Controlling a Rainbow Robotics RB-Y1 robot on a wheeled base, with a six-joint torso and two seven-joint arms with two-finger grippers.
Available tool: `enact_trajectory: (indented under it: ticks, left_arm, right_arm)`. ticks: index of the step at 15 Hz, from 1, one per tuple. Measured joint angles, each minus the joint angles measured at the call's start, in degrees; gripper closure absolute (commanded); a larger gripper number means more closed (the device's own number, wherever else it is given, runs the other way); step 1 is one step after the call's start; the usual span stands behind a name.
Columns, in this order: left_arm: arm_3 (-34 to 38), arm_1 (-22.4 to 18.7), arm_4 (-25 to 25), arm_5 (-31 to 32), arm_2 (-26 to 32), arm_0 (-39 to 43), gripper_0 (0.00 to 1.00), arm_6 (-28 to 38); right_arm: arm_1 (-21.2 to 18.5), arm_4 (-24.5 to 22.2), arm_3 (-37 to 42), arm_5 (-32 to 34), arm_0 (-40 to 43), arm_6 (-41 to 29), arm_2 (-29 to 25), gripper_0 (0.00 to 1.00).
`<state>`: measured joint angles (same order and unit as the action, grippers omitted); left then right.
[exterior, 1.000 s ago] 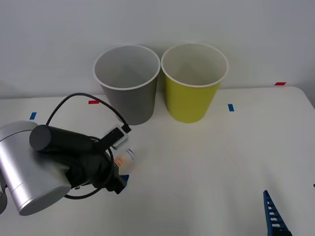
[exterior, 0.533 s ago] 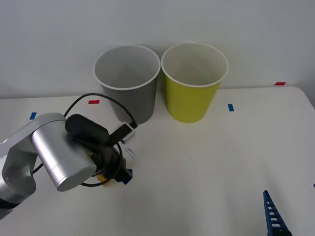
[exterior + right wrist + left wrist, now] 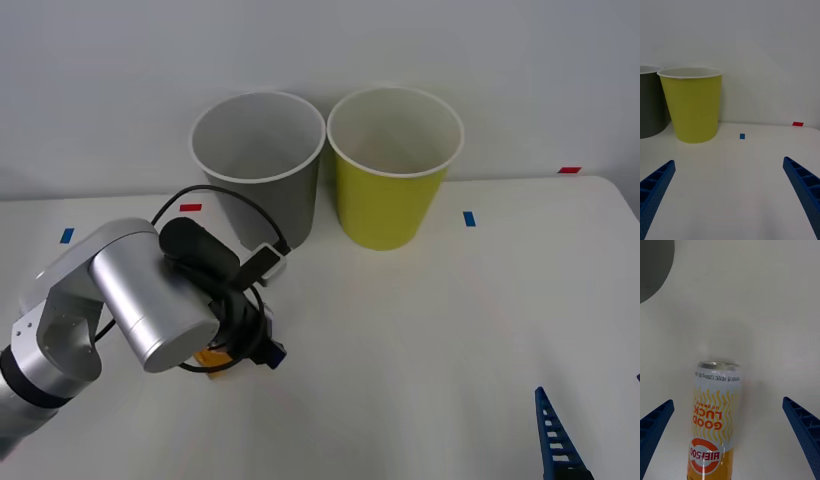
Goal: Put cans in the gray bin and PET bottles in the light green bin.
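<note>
The can (image 3: 715, 420) is seen lying on its side on the white desk (image 3: 430, 330), below the spread blue fingers (image 3: 655, 423) of the left claw (image 3: 728, 438), which is open above it; the fingers do not touch it; in the front view the can is mostly hidden under the left arm, in front of the gray bin (image 3: 262, 185); the light green bin (image 3: 392, 185) stands just right of that; the right claw (image 3: 728, 198) is held open at the near right.

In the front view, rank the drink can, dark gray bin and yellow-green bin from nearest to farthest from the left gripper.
1. Cream-and-orange drink can, lying below the open left gripper's fingers.
2. Dark gray round bin, behind the gripper.
3. Yellow-green round bin, farther to the right.
</note>
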<state>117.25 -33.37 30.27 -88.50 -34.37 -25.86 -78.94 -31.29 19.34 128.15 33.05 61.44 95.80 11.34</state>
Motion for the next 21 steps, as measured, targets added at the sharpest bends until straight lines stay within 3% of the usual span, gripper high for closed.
enact_trajectory:
  ticks: [21]
  left_arm:
    - [-18.4,8.1,-0.9,0.0,0.1,-5.0,0.0,6.2]
  right_arm:
    - [0.0,0.0,0.0,0.0,0.0,0.0,0.0,0.0]
